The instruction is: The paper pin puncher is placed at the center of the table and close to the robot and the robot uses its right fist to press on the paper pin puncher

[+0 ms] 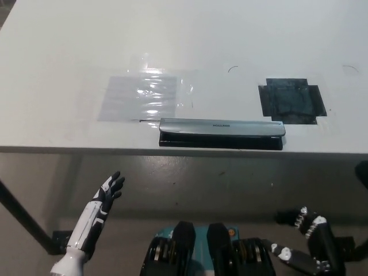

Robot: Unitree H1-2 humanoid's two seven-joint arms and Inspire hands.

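The paper pin puncher (221,133) is a long silver bar on a black base, lying along the near edge of the white table (184,40), near its middle. My black right hand (307,241) hangs low at the bottom right, well below the table edge and away from the puncher, fingers spread and holding nothing. My white left hand (103,198) rests at the lower left, below the table, open with its fingers apart.
A clear plastic sheet (141,95) lies on the table left of and behind the puncher. A dark square patch (292,100) sits to the puncher's right rear. A dark table leg (20,215) runs down at the far left.
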